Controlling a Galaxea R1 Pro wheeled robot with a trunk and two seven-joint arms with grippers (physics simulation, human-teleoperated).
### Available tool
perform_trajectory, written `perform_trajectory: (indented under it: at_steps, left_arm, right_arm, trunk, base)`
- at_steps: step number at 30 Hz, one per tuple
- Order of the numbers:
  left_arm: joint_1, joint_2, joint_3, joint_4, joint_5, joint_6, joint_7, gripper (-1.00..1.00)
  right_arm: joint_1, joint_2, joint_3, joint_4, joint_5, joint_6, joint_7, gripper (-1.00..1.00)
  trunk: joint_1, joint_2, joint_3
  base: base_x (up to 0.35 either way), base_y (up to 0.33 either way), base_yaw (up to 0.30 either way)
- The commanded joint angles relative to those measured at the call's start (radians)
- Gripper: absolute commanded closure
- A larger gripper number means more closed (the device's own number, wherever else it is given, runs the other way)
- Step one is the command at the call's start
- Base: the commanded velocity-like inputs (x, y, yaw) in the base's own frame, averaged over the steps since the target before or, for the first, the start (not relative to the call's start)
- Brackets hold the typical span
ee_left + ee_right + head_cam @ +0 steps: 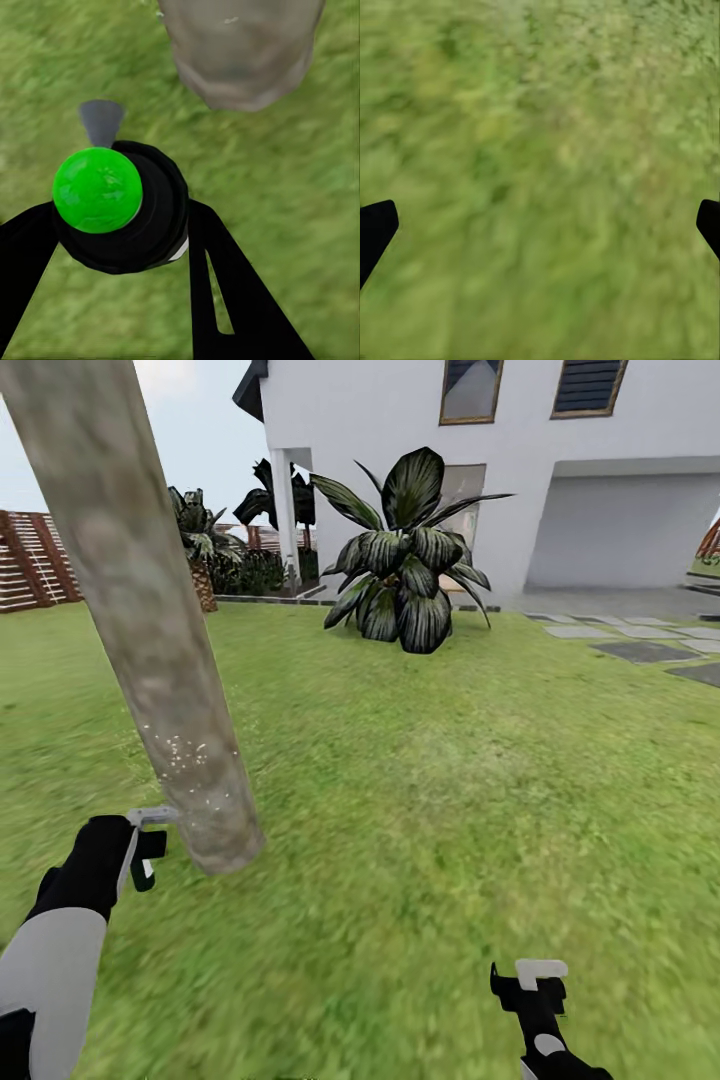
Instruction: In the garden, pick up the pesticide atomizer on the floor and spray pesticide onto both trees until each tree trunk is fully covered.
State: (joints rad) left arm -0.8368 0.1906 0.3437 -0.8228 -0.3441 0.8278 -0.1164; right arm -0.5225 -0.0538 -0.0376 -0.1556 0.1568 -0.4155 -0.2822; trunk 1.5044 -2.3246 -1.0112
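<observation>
A thick, mottled grey-tan tree trunk (150, 630) rises at the left of the head view, its base (240, 52) in the grass. Tiny white specks of pesticide (180, 753) dot its lower part. My left gripper (145, 850) is just left of the trunk's foot, shut on the pesticide atomizer (112, 210), a black body with a round green cap and a grey nozzle (101, 121) that points toward the trunk. Low at the right, my right gripper (535, 985) hangs open over bare grass, its fingertips (376, 225) wide apart.
A big dark broad-leaved plant (405, 560) stands mid-lawn before a white house (560, 480). A short palm (200, 550) and a slatted fence (35, 560) are at the far left. Grey stepping stones (640, 650) lie at the right. Open lawn (450, 800) stretches ahead.
</observation>
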Motion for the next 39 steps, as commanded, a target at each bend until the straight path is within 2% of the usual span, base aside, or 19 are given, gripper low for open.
perform_trajectory:
  at_steps: [1, 21, 34, 39]
  left_arm:
    - [-0.001, 0.000, 0.003, -0.001, -0.011, 0.003, -0.011, 1.00]
    - [0.000, -0.013, 0.000, 0.000, -0.006, 0.001, -0.009, 1.00]
    - [0.001, -0.012, 0.003, 0.001, -0.007, -0.001, -0.008, 1.00]
    - [0.002, -0.003, 0.010, 0.012, -0.010, -0.002, -0.006, 1.00]
  right_arm:
    - [-0.001, 0.000, -0.004, 0.001, 0.010, -0.002, -0.005, -1.00]
    - [-0.001, 0.000, -0.004, 0.001, 0.010, -0.002, -0.005, -1.00]
    - [-0.001, 0.000, -0.004, 0.001, 0.010, -0.002, -0.005, -1.00]
    - [-0.001, 0.000, -0.004, 0.001, 0.010, -0.002, -0.005, -1.00]
  trunk:
    - [0.000, 0.000, -0.001]
    - [0.000, 0.000, -0.001]
    - [0.000, 0.000, -0.001]
    - [0.000, 0.000, -0.001]
  base:
    - [0.003, 0.002, 0.264]
    - [0.007, -0.244, 0.019]
    - [0.079, -0.275, 0.000]
    - [0.099, -0.272, 0.136]
